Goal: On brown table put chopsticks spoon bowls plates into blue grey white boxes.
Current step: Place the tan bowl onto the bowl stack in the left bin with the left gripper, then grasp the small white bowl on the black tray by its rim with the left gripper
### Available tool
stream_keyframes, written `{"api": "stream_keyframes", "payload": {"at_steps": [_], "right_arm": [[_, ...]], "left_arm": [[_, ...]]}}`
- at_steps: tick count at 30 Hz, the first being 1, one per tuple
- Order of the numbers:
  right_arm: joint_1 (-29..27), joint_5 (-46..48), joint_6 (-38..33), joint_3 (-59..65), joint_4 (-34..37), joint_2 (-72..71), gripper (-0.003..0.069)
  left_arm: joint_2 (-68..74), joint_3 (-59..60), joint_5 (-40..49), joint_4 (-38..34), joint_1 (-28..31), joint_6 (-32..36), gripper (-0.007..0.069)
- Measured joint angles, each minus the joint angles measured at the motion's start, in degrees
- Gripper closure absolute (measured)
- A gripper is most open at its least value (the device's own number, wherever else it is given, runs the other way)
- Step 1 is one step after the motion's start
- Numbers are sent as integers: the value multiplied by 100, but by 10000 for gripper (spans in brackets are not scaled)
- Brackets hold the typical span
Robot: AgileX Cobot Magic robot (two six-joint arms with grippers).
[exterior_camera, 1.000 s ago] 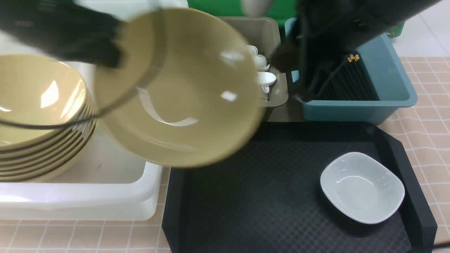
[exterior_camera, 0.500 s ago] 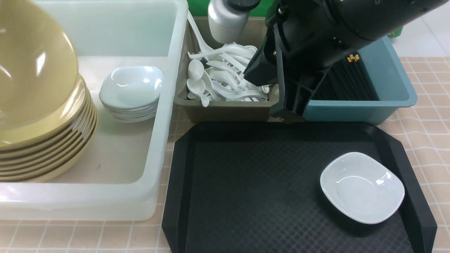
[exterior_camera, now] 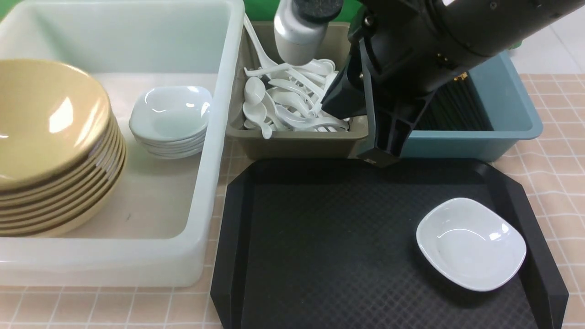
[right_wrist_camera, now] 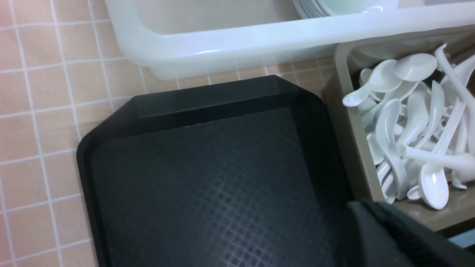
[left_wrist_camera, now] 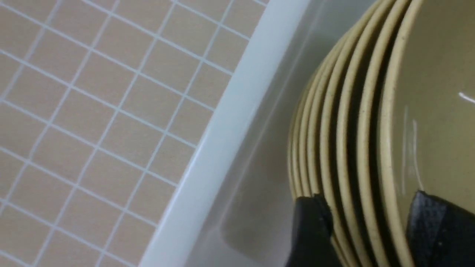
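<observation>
A stack of tan bowls [exterior_camera: 50,137] stands in the white box [exterior_camera: 215,151] at the left, beside a stack of white plates [exterior_camera: 171,114]. My left gripper [left_wrist_camera: 371,211] is open, one finger outside the stacked rims [left_wrist_camera: 352,111] and one inside the top bowl; it is out of the front view. One plate [exterior_camera: 470,244] lies on the black tray [exterior_camera: 329,237]. Spoons [exterior_camera: 292,105] fill the grey box [exterior_camera: 292,144]. Chopsticks [exterior_camera: 457,112] lie in the blue box [exterior_camera: 512,105], partly behind my right arm. My right gripper [exterior_camera: 378,157] is shut and empty at the tray's far edge.
The brown table [exterior_camera: 557,169] shows around the boxes and tray. A silver cylinder with a black cap [exterior_camera: 299,32] hangs over the grey box. The white box's rim [left_wrist_camera: 222,129] runs close beside the bowl stack.
The bowl carried across the front view a second ago now rests on top of the stack in the white box. My left gripper has opened. The right arm shifted slightly.
</observation>
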Motion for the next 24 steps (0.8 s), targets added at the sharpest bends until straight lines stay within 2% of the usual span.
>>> {"api": "stream_keyframes", "payload": {"at_steps": [2, 3, 5, 9, 11, 16, 18, 22, 23, 24], "right_arm": [[0, 5, -7, 0, 0, 0, 620], [0, 5, -7, 0, 0, 0, 620], [0, 26, -20, 0, 0, 0, 619], [0, 34, -20, 0, -58, 0, 616], [0, 0, -5, 0, -97, 0, 615], [-224, -161, 342, 0, -230, 0, 612], [-499, -23, 543, 0, -302, 0, 612], [-1283, 546, 934, 1, -371, 0, 612], [-1451, 629, 1019, 7, -384, 0, 611], [-1493, 644, 1048, 13, -390, -7, 611]], "left_arm": [[0, 0, -1, 343, -97, -250, 212], [0, 0, -1, 376, -97, -250, 203], [-60, 0, 23, 751, -235, -592, 99], [-496, -256, 225, 964, -591, -819, 24], [-694, -405, 264, 904, -835, -854, 21], [-1246, -603, 358, -26, -2523, -653, 48], [-1113, -603, 397, -290, -3347, -578, 65], [-308, -623, 142, -364, -4785, -552, 80], [-6, -670, 63, -369, -5088, -552, 80], [57, -670, 63, -377, -5088, -552, 80]]}}
